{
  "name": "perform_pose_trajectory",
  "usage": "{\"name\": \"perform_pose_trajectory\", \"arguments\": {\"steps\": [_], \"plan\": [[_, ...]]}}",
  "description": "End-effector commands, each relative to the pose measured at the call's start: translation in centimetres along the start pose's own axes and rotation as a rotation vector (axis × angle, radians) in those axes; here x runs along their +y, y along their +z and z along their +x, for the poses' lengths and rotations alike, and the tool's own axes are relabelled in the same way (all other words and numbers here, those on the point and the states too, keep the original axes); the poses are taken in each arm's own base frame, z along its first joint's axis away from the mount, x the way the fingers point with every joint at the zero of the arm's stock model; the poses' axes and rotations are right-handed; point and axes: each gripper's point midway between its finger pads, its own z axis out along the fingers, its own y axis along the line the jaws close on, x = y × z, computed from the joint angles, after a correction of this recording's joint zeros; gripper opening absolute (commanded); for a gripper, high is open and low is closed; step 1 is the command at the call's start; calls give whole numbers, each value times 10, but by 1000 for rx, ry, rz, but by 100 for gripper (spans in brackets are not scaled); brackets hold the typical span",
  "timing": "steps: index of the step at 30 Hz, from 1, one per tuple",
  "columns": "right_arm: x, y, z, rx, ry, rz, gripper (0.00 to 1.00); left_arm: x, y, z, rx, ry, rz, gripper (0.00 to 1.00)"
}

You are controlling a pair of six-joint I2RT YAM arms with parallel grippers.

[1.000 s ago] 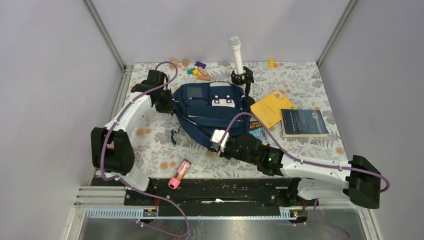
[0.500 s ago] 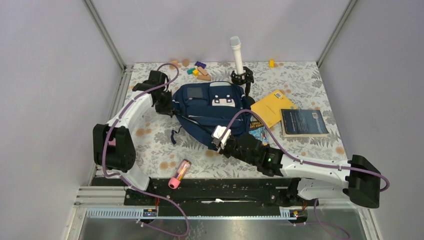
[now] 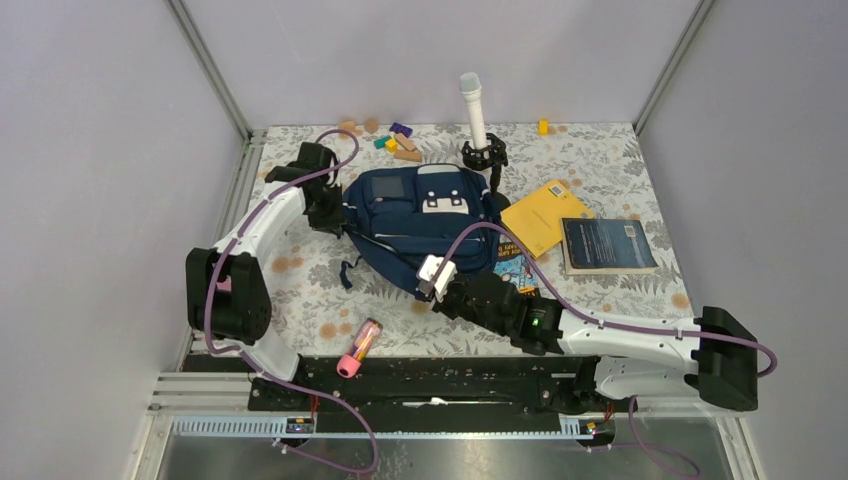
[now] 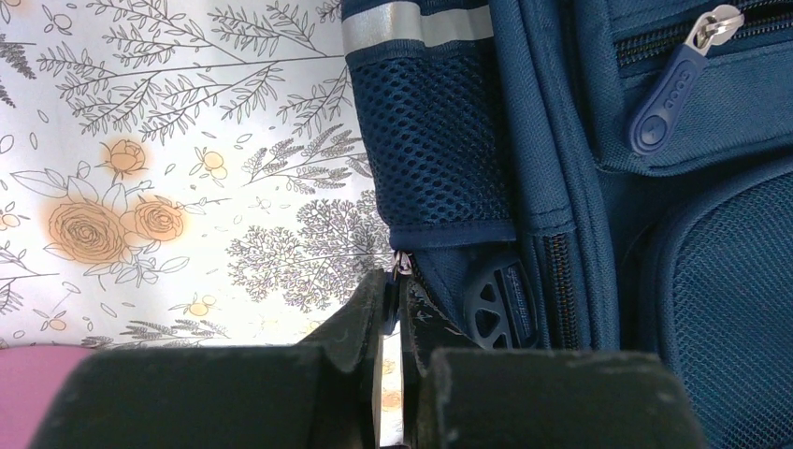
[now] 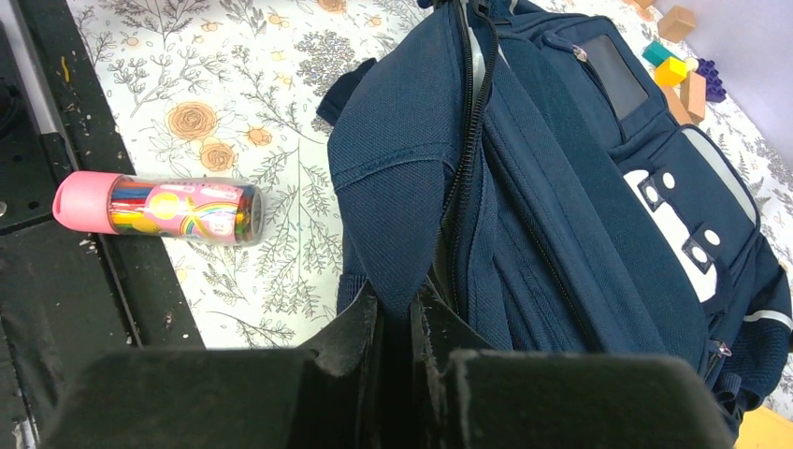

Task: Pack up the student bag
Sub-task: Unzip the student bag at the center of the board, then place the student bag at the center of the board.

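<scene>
The student bag [image 3: 420, 222] is a navy backpack with white-grey patches, lying flat mid-table. It fills the right of the left wrist view [image 4: 598, 187] and the right wrist view [image 5: 580, 187]. My left gripper [image 3: 328, 215] is at the bag's left side, shut on a small metal zipper pull [image 4: 400, 265] below the mesh side pocket. My right gripper [image 3: 440, 290] is at the bag's near edge, shut on a flap of the bag's navy fabric [image 5: 402, 187] beside its main zipper, which is partly open.
A pink-capped tube of crayons [image 3: 360, 346] lies near the front left, also in the right wrist view [image 5: 159, 208]. A yellow book [image 3: 543, 215], a dark book [image 3: 606, 244] and a blue booklet lie right of the bag. A microphone on a stand [image 3: 474, 115] and toy blocks [image 3: 397, 142] are behind.
My right gripper has stayed in about the same place with the bag's fabric in it. The left arm has stayed at the bag's left side.
</scene>
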Motion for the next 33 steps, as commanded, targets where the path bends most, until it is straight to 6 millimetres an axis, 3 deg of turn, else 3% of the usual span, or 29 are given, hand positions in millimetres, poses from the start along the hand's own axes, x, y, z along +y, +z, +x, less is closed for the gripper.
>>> {"name": "perform_pose_trajectory", "arguments": {"steps": [1,8,12,16,22,25,29,33], "plan": [[0,-20,-65,-170,67,-6,0,74,-26,-76,-312,-36,-335,0],[0,-26,-70,-189,101,-10,0,76,-26,-75,-290,-11,-355,0],[-1,-26,-72,-198,104,-7,0,69,-40,-78,-333,-2,-335,1],[0,-24,-74,-202,97,-9,0,64,-53,-81,-374,2,-303,20],[0,-22,-77,-212,75,-15,0,59,-76,-88,-440,-6,-278,62],[0,-20,-76,-209,54,-16,0,64,-95,-92,-505,-24,-302,77],[-1,-18,-68,-195,37,0,0,61,-129,-97,-609,-37,-283,83],[2,-16,-49,-165,-35,-16,0,23,-161,-91,-721,28,-82,87]]}}
